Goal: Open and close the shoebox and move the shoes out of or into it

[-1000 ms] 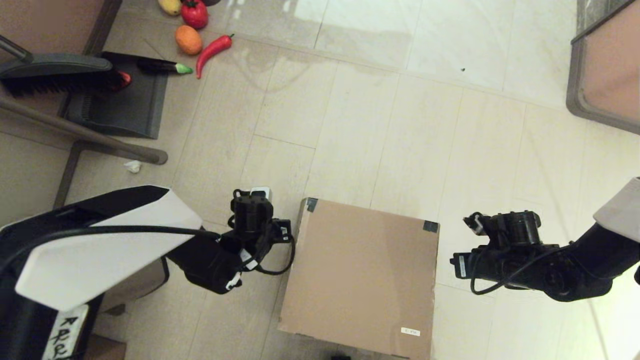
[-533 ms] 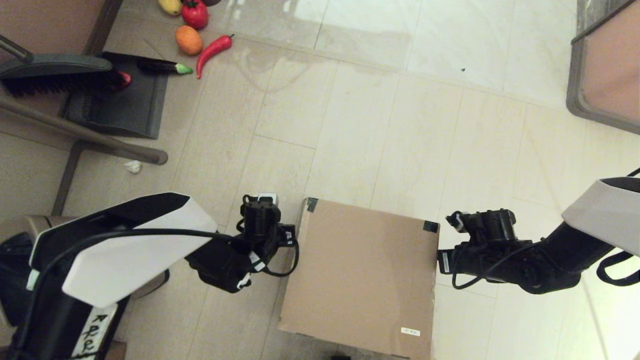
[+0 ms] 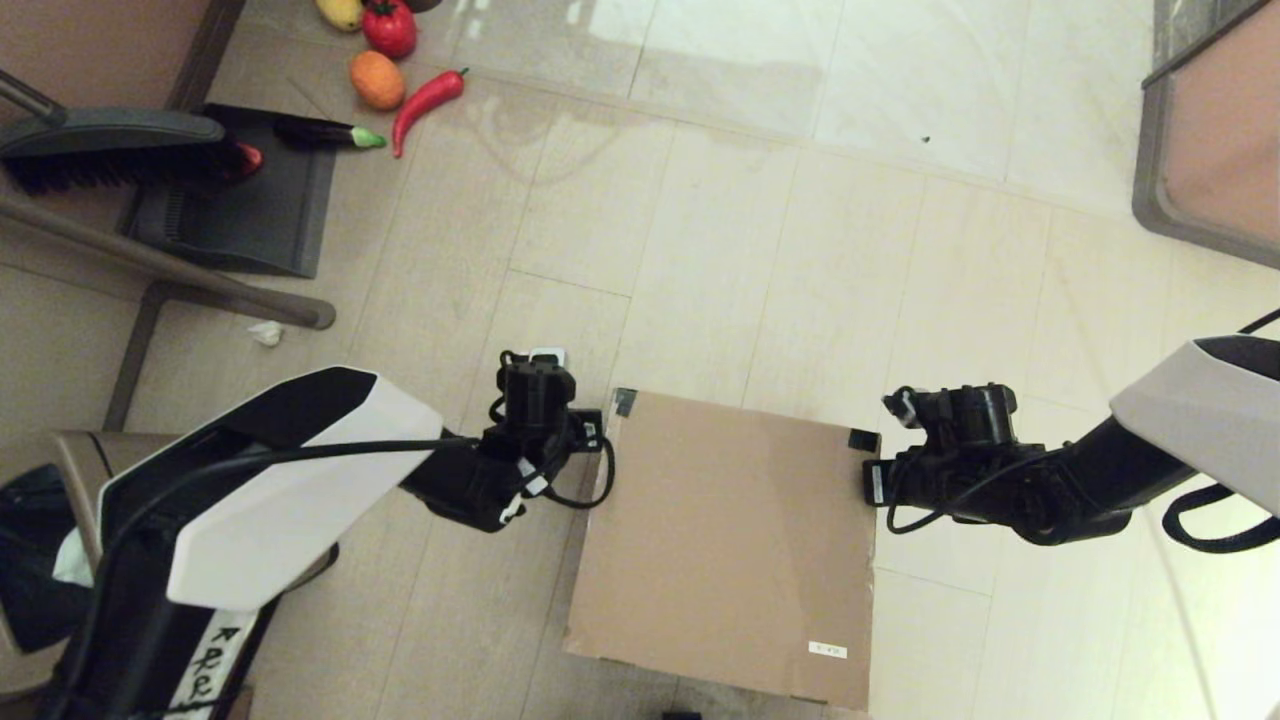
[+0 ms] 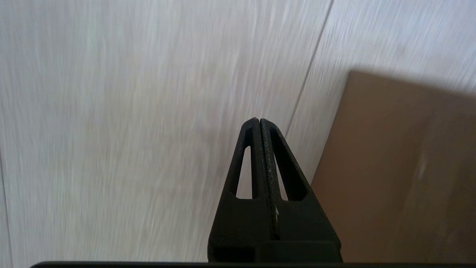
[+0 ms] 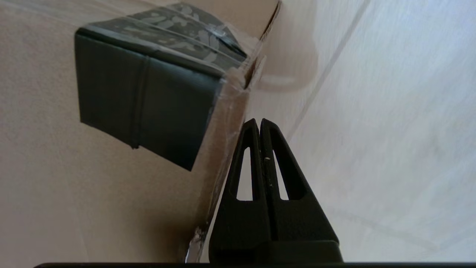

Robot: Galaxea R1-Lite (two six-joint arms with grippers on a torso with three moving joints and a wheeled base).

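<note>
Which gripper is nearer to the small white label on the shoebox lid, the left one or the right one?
Right. The right gripper is at the shoebox's right far corner, on the side of the white label. The left gripper, also shut, is at the far left corner, diagonally opposite the label.

Shoebox (image 3: pixel 730 540) lid shut, contents hidden; near edge just above frame bottom; label text unreadable

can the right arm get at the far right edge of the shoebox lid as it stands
Probably yes: the right gripper, fingers shut, sits just beside the shoebox by its taped corner, with only bare floor around.
</note>
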